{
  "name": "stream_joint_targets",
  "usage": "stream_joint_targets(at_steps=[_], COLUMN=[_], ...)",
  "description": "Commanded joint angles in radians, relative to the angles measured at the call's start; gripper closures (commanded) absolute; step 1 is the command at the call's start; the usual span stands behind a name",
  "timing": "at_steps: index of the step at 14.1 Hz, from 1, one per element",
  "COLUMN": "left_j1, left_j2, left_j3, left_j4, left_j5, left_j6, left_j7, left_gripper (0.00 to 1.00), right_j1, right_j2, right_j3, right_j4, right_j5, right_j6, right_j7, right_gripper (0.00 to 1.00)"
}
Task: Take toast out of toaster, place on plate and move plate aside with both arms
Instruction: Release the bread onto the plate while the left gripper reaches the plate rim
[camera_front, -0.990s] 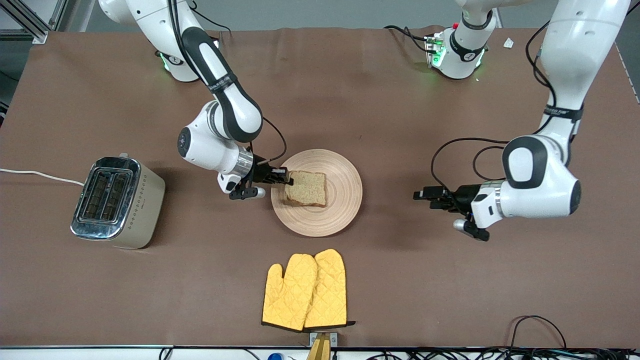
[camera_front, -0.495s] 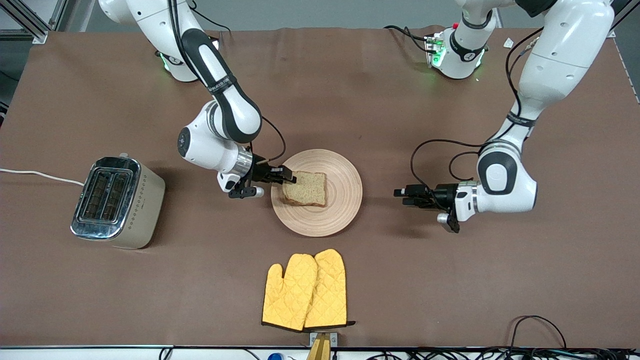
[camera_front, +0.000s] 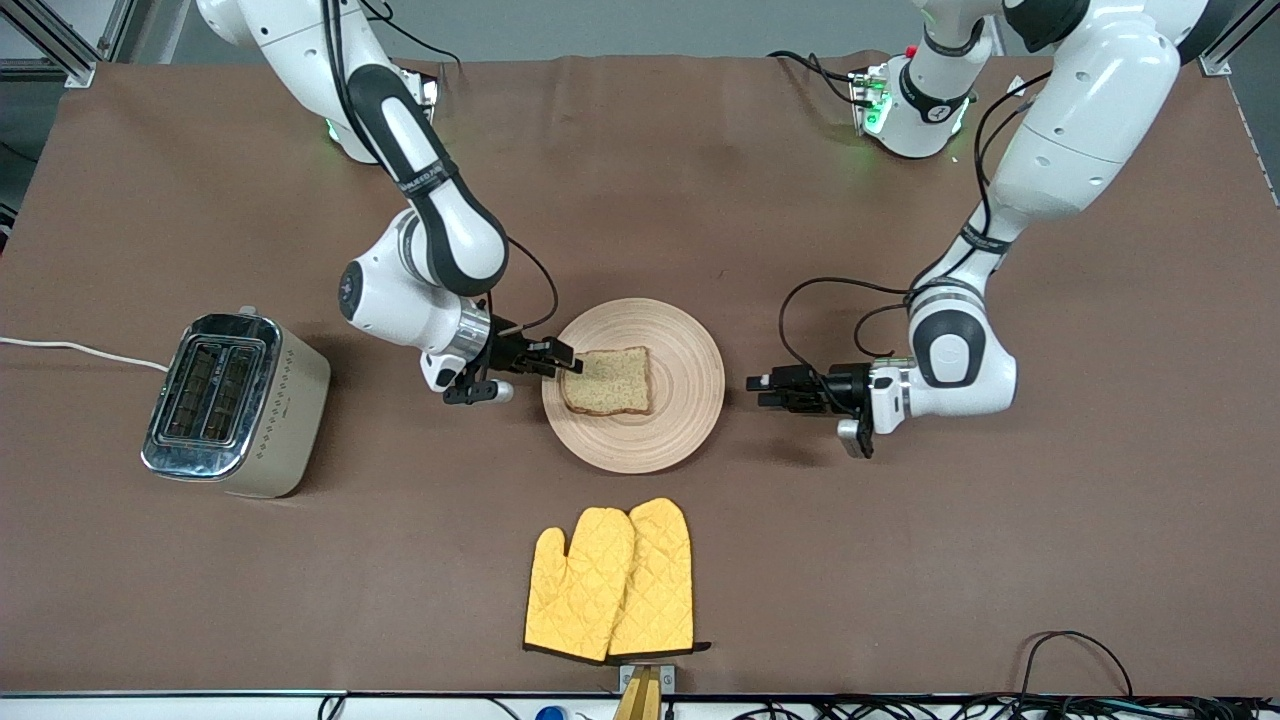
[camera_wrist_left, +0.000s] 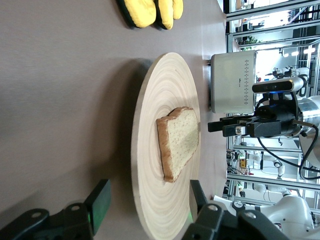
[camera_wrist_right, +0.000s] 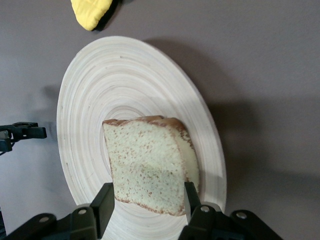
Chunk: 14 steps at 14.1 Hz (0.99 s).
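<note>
The toast (camera_front: 607, 382) lies flat on the plate (camera_front: 680, 400) in the middle of the table. My right gripper (camera_front: 568, 362) is open, low over the plate's rim at the right arm's end, its fingers on either side of the toast's near edge. In the right wrist view the toast (camera_wrist_right: 150, 165) lies on the plate (camera_wrist_right: 100, 85) just ahead of the right gripper (camera_wrist_right: 147, 200). My left gripper (camera_front: 755, 390) is open and empty, low beside the plate's rim at the left arm's end. In the left wrist view the left gripper (camera_wrist_left: 148, 200) faces the plate (camera_wrist_left: 155, 125) and the toast (camera_wrist_left: 180, 140).
A silver toaster (camera_front: 235, 405) stands toward the right arm's end of the table. A pair of yellow oven mitts (camera_front: 610, 580) lies nearer to the front camera than the plate. Cables run along the table's front edge.
The toast was tilted in the right gripper and now lies flat on the plate; that gripper has opened and drawn back a little. The left gripper has moved in toward the plate.
</note>
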Motion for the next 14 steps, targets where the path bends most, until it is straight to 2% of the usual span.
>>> stream_joint_targets(at_steps=[1,5,6,7,9,10,12,14], left_j1=[-0.017,-0.066,-0.074,-0.074,-0.084,-0.084,-0.088,-0.092], left_j2=[0.028,0.045,0.051,0.057,0.078,0.080,0.083,0.080], left_j3=[-0.002,-0.002,-0.002,-0.002,-0.002,-0.002,-0.002,-0.002], left_j4=[0.001,0.004,0.004,0.004,0.005,0.005,0.004,0.004], left_j5=[-0.041,-0.099,-0.117,-0.119,-0.124,-0.125,-0.125,-0.125], left_j6=[0.027,0.034,0.037,0.049,0.063,0.063,0.063,0.069], left_j7=[0.053,0.054,0.054,0.063,0.088,0.088,0.088,0.088], left_gripper=[0.33,0.38,0.38,0.41,0.48,0.55,0.72,0.94], right_j1=[-0.019,-0.034,-0.046,-0.047,-0.048,-0.050,-0.056,-0.085], right_j2=[-0.041,-0.098,-0.121,-0.149,-0.201,-0.234,-0.300,-0.362], right_j3=[0.008,0.000,0.000,-0.001,-0.015,-0.022,-0.068,-0.119], right_j4=[-0.024,-0.039,-0.055,-0.062,-0.088,-0.101,-0.110,-0.121], right_j5=[0.036,0.030,0.028,0.025,0.011,-0.019,-0.145,-0.260], right_j6=[-0.012,-0.049,-0.051,-0.051,-0.051,-0.051,-0.054,-0.093], right_j7=[-0.031,-0.024,-0.024,-0.022,-0.021,-0.021,-0.018,-0.018], right_gripper=[0.22,0.13,0.09,0.00,0.00,0.00,0.00,0.00])
